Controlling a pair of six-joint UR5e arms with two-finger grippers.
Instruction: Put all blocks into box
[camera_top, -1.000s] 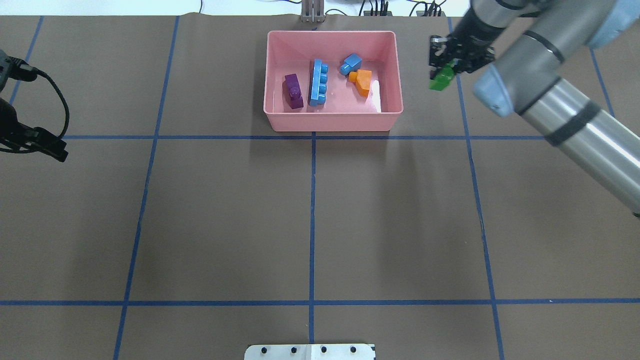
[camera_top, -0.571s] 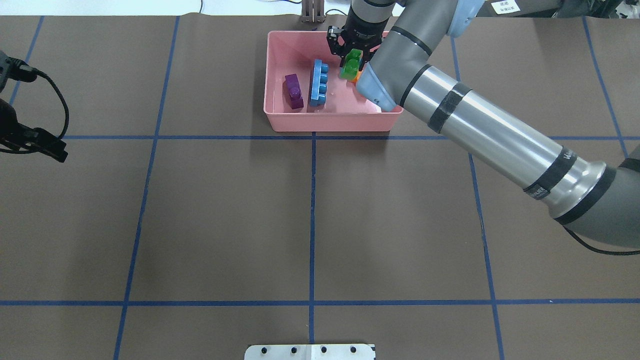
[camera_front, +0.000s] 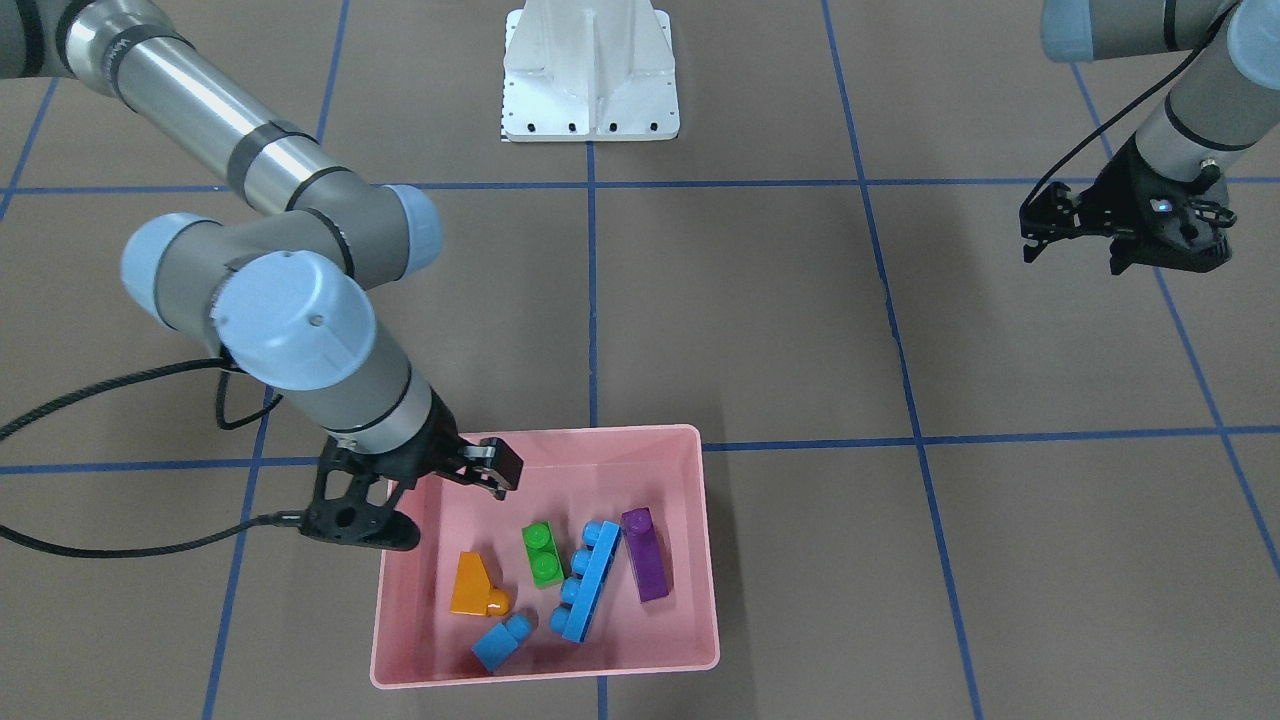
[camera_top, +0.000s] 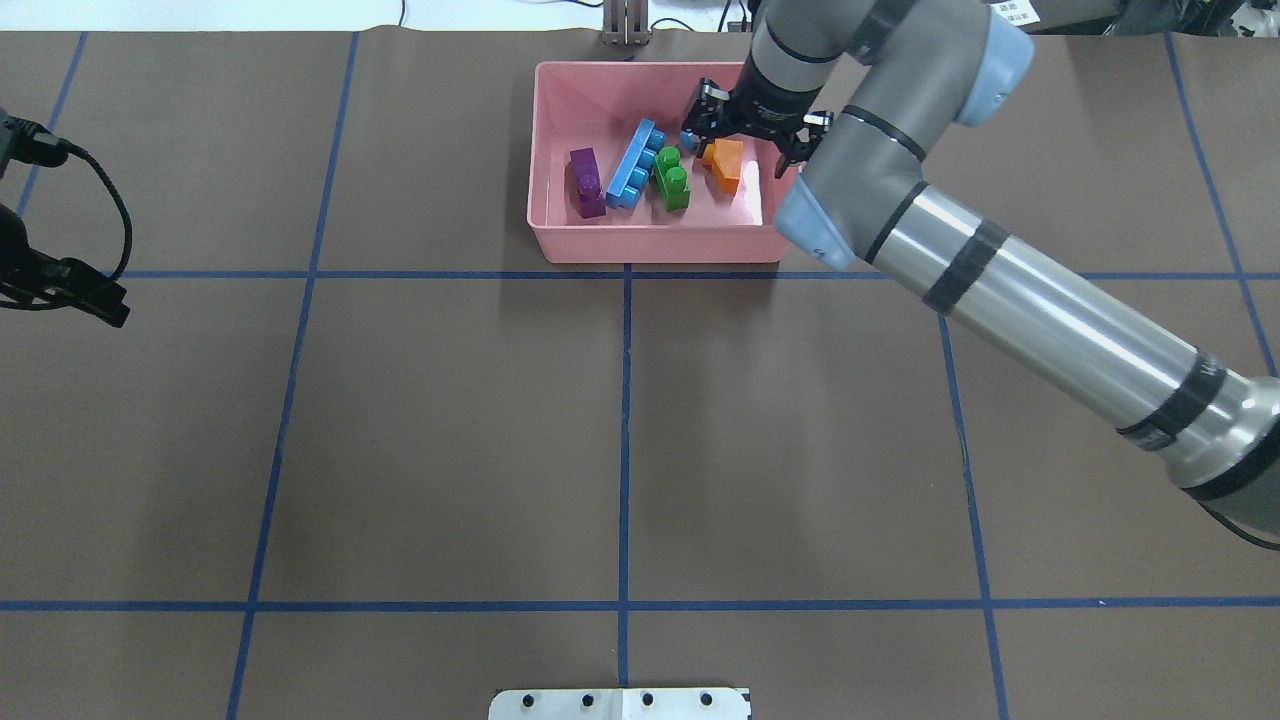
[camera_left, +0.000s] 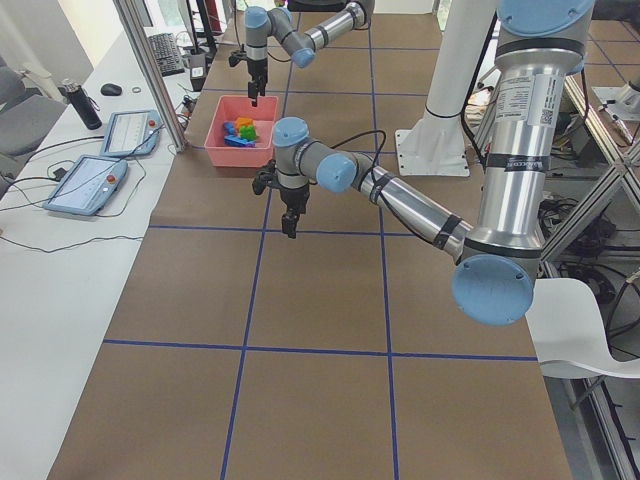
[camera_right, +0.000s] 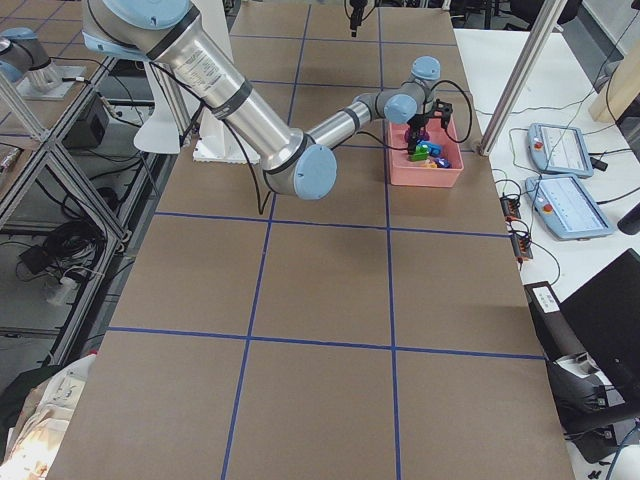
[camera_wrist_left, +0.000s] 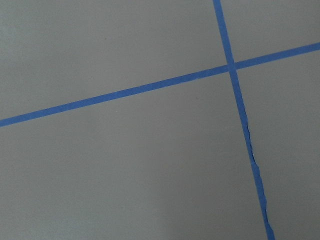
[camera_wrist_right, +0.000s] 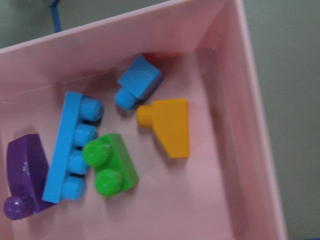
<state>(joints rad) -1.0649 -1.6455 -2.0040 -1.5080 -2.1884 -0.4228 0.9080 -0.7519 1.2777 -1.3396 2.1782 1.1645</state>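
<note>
Front-facing view: the right gripper (camera_front: 440, 500) hangs over the 10 o'clock corner of the box (camera_front: 545, 676), its jaws spread and empty. All five bricks lie inside. The green brick (camera_front: 542, 553) is mid-box, with the orange brick (camera_front: 470, 585) at its 8 o'clock, the small blue brick (camera_front: 500, 642) at 7 and the long light-blue brick (camera_front: 590, 580) at 3. The purple brick (camera_front: 646, 568) lies beyond that. The left gripper (camera_front: 1110, 240) hovers well apart at 2 o'clock, its fingers seemingly apart and holding nothing.

Overhead view: the right gripper sits above the box's 1 o'clock part, over the small blue and orange bricks.

Side views: both show the bricks inside the box.

Left wrist: only table cover (camera_wrist_left: 125, 175) and blue tape (camera_wrist_left: 125, 92).

Right wrist: the green brick touches the long light-blue one.

The task looks complete. The remaining risk is in the retreat: a slanted exit could let a spread finger catch the rim, shoving or tipping the box and spilling bricks.
</note>
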